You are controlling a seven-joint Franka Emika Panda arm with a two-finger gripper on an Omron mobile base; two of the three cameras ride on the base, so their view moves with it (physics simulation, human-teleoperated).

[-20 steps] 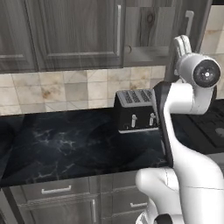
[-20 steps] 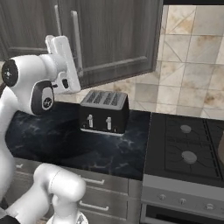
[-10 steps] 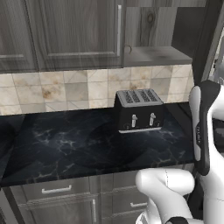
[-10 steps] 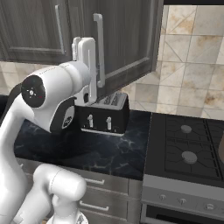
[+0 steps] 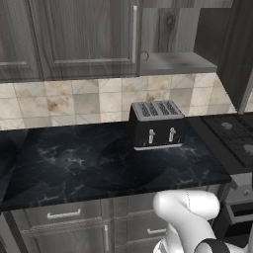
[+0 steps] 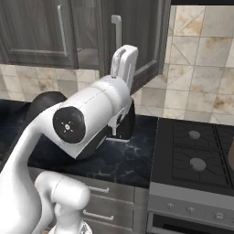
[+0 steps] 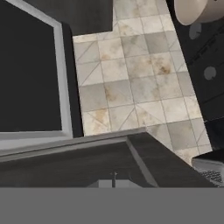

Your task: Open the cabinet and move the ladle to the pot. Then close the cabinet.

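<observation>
- The gripper (image 7: 113,180) has its two dark tips pressed together at the bottom of the hand view, with nothing visible between them. They sit at the lower edge of a dark wood-grain panel.
- In the right base view the white arm (image 6: 87,121) fills the foreground. Its hand reaches up towards the lower end of the silver bar handle (image 6: 116,28) on the cabinet's swung-out right door (image 6: 144,41). Whether it touches the handle cannot be told.
- The drawer units (image 5: 64,215) run below the black marble counter (image 5: 74,163).
- A black four-slot toaster (image 5: 157,123) stands on the counter against the tiled backsplash (image 5: 74,101), directly beneath the open half of the cabinet (image 5: 84,39).
- The left door is shut. The right half shows a pale grey shelf (image 5: 178,62).
- The ladle (image 5: 143,55) is a small hooked shape at the shelf's front left corner, too small to make out in detail.
- The stove (image 6: 196,151) lies to the right of the counter.
- The pot (image 7: 192,11) sits on the stove, well apart from the cabinet. Part of its inside is visible.
</observation>
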